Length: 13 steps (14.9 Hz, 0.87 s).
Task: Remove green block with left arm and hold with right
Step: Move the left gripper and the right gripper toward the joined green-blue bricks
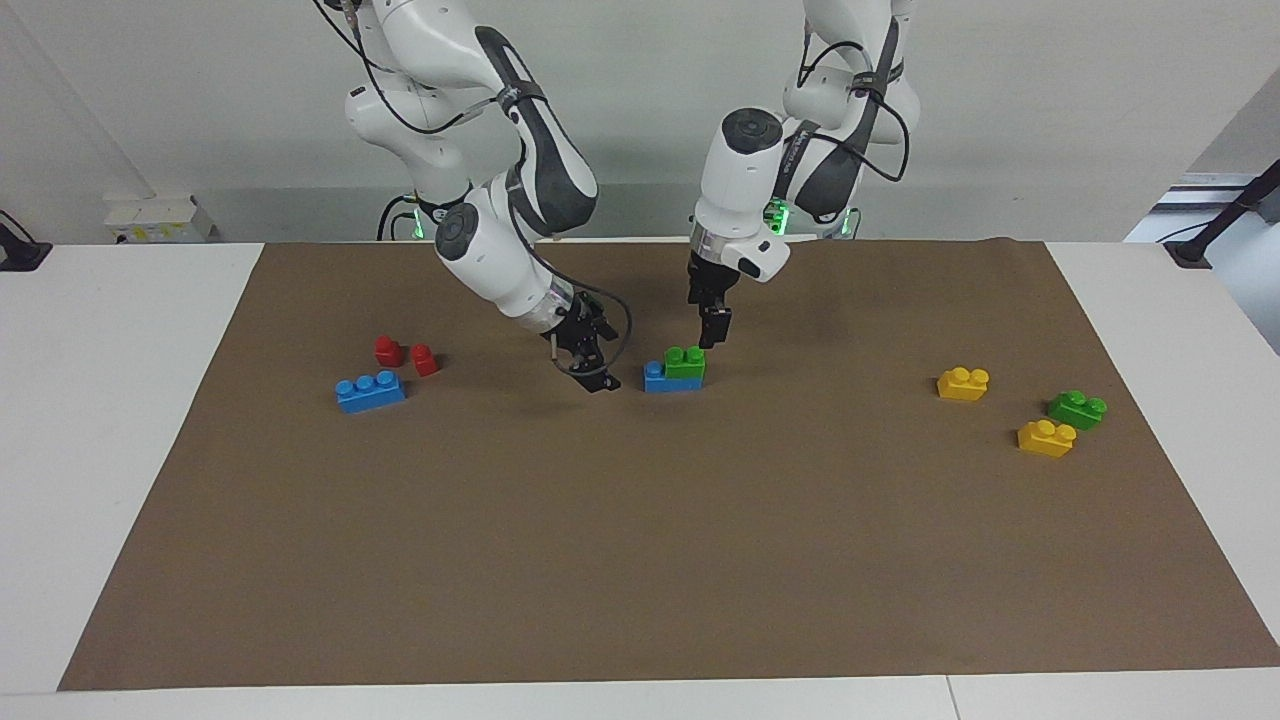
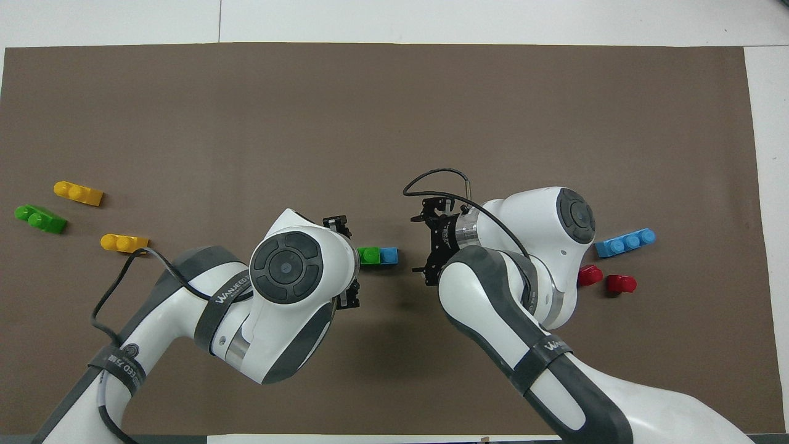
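- the facing view shows the green block [image 1: 686, 362] stacked on one end of a blue brick [image 1: 660, 378] mid-tabletop; from overhead the two merely look side by side.
- the left pincer [image 1: 714, 330] hangs just over the green block's robot-side edge, pointing down; whether it touches, i cannot tell, but overhead its fingers show on either side of the wrist, wide open.
- the right pincer [image 1: 592, 372], tilted low beside the blue brick's bare end, stands wide in the overhead view [image 2: 429, 246], holding nothing.
- a second green brick [image 1: 1077, 409] lies between two yellow ones toward the left arm's end.
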{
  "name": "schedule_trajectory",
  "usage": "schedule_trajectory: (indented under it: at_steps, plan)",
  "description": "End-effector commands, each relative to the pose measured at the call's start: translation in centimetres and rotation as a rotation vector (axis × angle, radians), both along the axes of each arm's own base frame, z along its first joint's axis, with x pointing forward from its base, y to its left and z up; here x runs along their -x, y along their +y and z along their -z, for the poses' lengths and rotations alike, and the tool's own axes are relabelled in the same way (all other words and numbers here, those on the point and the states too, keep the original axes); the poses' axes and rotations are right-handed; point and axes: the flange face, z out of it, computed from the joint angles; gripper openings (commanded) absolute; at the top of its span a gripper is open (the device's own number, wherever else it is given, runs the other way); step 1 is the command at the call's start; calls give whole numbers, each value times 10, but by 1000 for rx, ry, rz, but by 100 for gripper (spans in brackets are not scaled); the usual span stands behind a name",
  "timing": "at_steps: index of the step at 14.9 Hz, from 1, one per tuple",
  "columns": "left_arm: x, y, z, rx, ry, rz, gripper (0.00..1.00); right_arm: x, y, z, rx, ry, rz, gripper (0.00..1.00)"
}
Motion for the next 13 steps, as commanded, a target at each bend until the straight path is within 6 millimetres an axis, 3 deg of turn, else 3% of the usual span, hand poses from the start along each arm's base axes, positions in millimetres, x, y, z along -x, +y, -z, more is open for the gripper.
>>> schedule_trajectory:
  at_steps: [1, 7, 12, 13]
  plan:
    - [-8, -5, 3, 1, -23, -30, 100, 6, 16, 11, -6, -13, 20, 100]
    - [-12, -9, 20, -1, -28, -41, 100, 9, 27, 26, -5, -28, 35, 100]
    - [-18, -14, 51, -41, -24, -44, 100, 15, 37, 40, 12, -44, 32, 100]
    - [-19, -15, 50, -43, -33, -43, 100, 15, 37, 42, 15, -44, 31, 100]
